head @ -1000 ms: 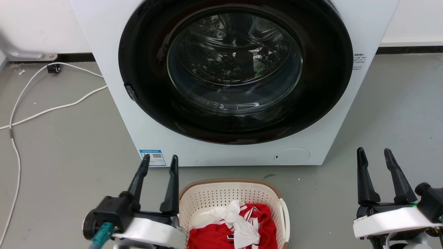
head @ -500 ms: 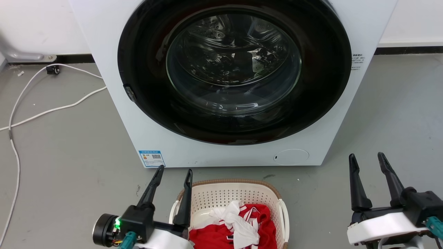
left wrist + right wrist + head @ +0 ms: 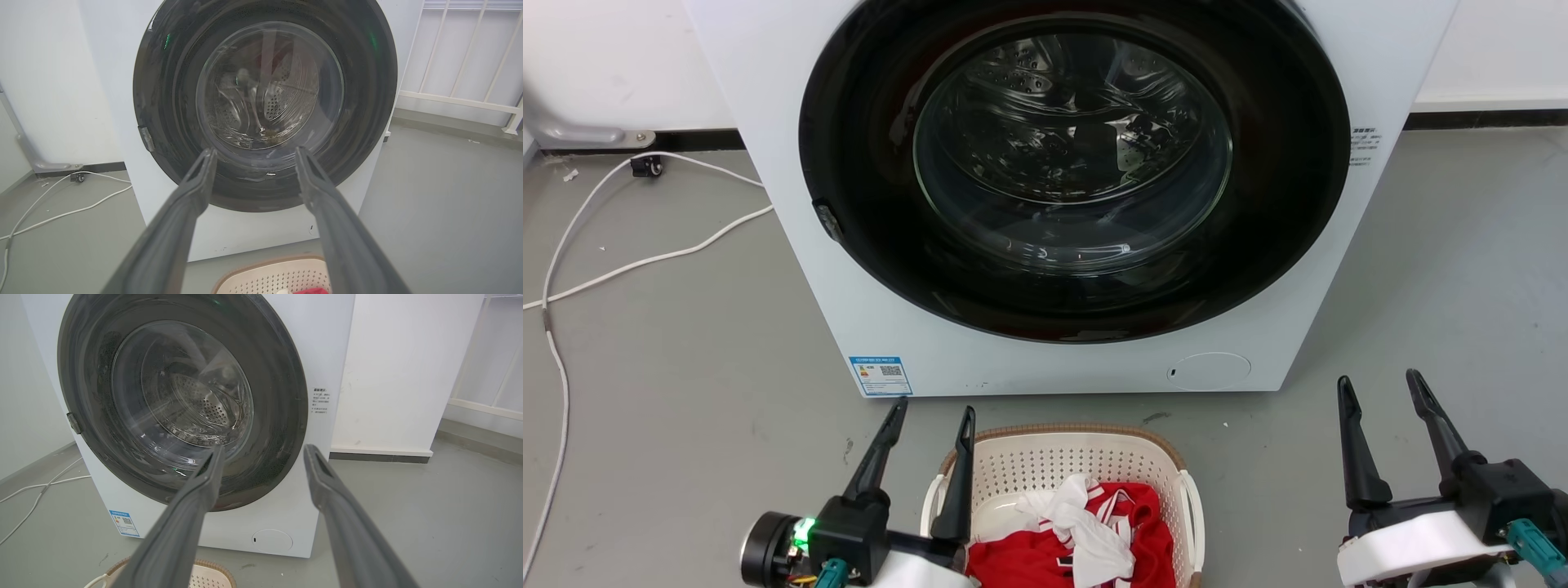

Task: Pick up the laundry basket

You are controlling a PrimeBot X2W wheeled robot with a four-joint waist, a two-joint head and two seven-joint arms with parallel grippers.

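Nothing is lifted yet. The basket (image 3: 1054, 428) sits on the floor (image 3: 686, 367) just before the washer (image 3: 866, 327), clothes (image 3: 1078, 539) inside. The left gripper (image 3: 934, 407), jaws apart, hangs beside its left rim. The right gripper (image 3: 1377, 377), jaws apart, is well clear of it. Grasping and lifting remain.

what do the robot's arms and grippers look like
The left gripper and the right gripper each have two long dark tapering fingers on a black base with a white forearm shell and a teal plug; the left also shows a green light.
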